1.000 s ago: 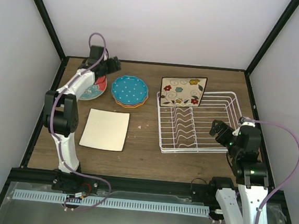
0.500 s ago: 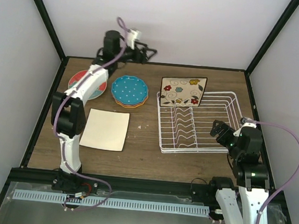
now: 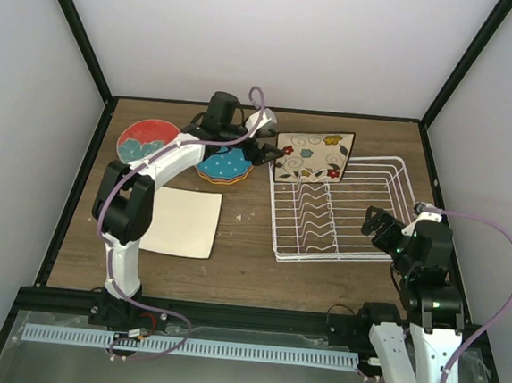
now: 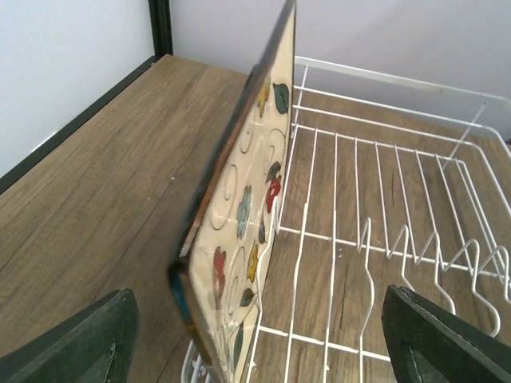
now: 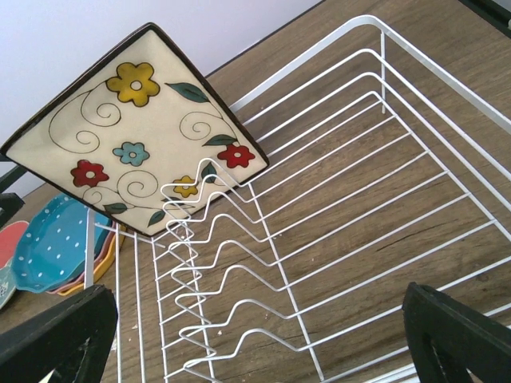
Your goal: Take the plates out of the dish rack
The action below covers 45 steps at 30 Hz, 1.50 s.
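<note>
Overhead view of a wooden bench (image 3: 249, 272) with 2 robot arms. Within the last second the left arm was swung away from the far-left corner, where the red-and-teal plate (image 3: 147, 141) was left uncovered, and was carried along the far edge toward the dish rack (image 3: 340, 257).

The left gripper (image 3: 267, 152) was now placed at the left edge of the square floral plate (image 3: 313, 157). This was the only plate seen in the rack, standing on edge at the rack's far-left end and leaning slightly. In the left wrist view its dark fingers (image 4: 76, 339) were spread wide, 1 on each side of the plate, with neither seen to touch it.

The right gripper (image 3: 377, 227) was held beside the rack near the right edge, spread wide and empty.

The blue dotted plate (image 3: 218, 167) was seen topping a small stack by the far edge, and the plain cream plate (image 3: 181, 223) lay flat toward the left edge. The last plate appeared about to be grasped.
</note>
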### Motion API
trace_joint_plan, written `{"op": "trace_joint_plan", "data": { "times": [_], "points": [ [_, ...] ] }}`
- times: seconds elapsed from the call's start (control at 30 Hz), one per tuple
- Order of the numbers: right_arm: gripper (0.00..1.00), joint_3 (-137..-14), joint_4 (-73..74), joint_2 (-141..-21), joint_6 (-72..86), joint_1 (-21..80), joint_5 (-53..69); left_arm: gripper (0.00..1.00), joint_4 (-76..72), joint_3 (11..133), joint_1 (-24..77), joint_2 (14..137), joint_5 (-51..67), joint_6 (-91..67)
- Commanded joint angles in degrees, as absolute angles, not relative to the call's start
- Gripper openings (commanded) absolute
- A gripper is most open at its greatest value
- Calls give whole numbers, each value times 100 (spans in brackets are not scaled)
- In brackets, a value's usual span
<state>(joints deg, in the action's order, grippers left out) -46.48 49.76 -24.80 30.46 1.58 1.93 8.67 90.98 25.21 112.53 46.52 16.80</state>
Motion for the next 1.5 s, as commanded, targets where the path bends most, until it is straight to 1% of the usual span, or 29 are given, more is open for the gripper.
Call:
{"op": "trace_joint_plan", "data": {
  "times": [0.0,0.23,0.4,0.67,0.73,0.87,1.07,1.13,1.47],
  "points": [
    [100,-4832,4844,-2546,2907,132,363,85,530,8870,2746,10961,4417,2308],
    [100,-4741,4515,-2683,2738,132,1000,83,-340,8701,2972,11109,4023,2056],
    [100,-4733,4476,-2751,2669,133,1124,81,-760,8725,3066,11266,3838,1827],
    [100,-4840,4554,-2866,2518,132,1116,66,-1454,8710,3159,11592,3663,1365],
    [100,-4902,4645,-2887,2466,132,1093,60,-1589,8690,3167,11665,3652,1252],
    [100,-5009,4835,-2866,2398,133,997,42,-1923,8603,3203,11780,3585,1070],
    [100,-5194,5080,-2903,2277,132,884,6,-2372,8590,3272,11909,3462,791],
    [100,-5220,5106,-2921,2250,132,862,4,-2442,8655,3294,11906,3427,731],
    [100,-5149,4965,-2968,2330,132,981,4,-2564,9284,3331,11586,3406,537]
  ]
}}
